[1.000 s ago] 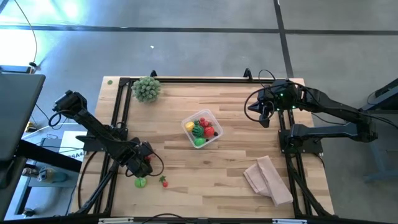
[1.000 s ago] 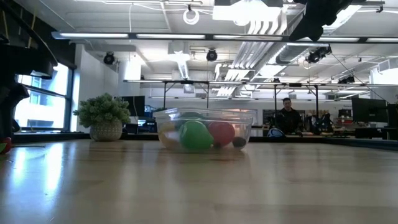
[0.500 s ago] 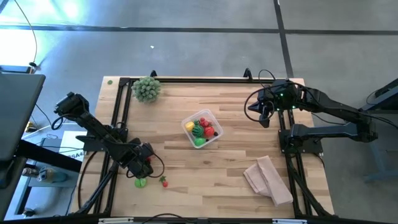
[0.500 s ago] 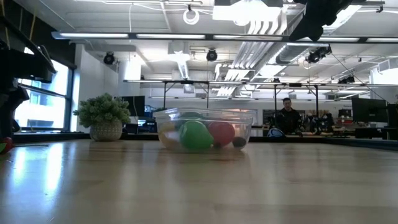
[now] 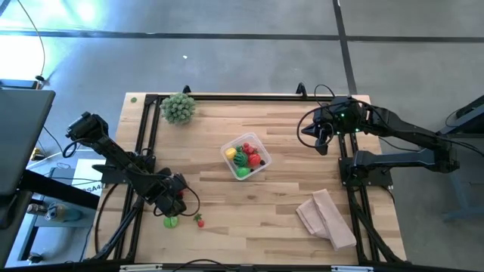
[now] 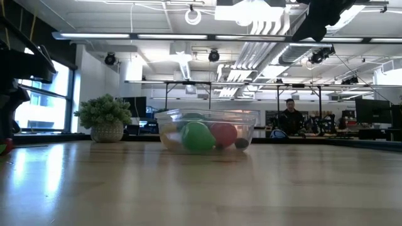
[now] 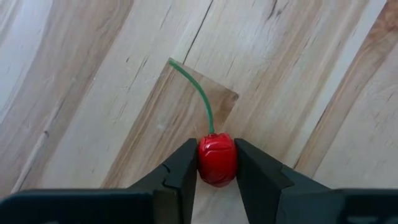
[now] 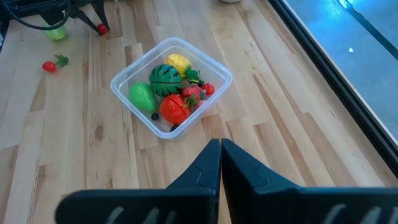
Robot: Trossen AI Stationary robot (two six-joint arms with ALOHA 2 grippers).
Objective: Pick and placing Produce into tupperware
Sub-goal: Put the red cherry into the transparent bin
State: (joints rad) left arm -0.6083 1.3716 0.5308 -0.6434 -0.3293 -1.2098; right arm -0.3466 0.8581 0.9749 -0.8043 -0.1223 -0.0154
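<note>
A small red cherry [image 7: 217, 160] with a thin green stem [image 7: 198, 93] sits between the fingers of my left gripper [image 7: 217, 171], which is shut on it near the table's near left corner [image 5: 175, 205]. Beside it lie a green fruit [image 5: 171, 221] and a small strawberry [image 5: 200, 221]. The clear tupperware [image 5: 246, 156] stands mid-table with several pieces of produce inside [image 8: 168, 87]. My right gripper [image 8: 220, 152] hangs shut and holds nothing, high over the far right [image 5: 319, 137]. My left gripper pinches the cherry's round red body [image 7: 217, 163] between its two fingers, one on each side. The fingers come steeply from above. The stem points away from the fingers along the wood. Whether the cherry still rests on the table, I cannot tell.
A pale-green spiky ball plant [image 5: 178, 107] stands at the far left corner. A tan folded cloth [image 5: 327, 217] lies at the near right. Black frame rails [image 5: 144, 151] run along the table's left, far and right sides. Bare wood lies between the cherry and the tupperware.
</note>
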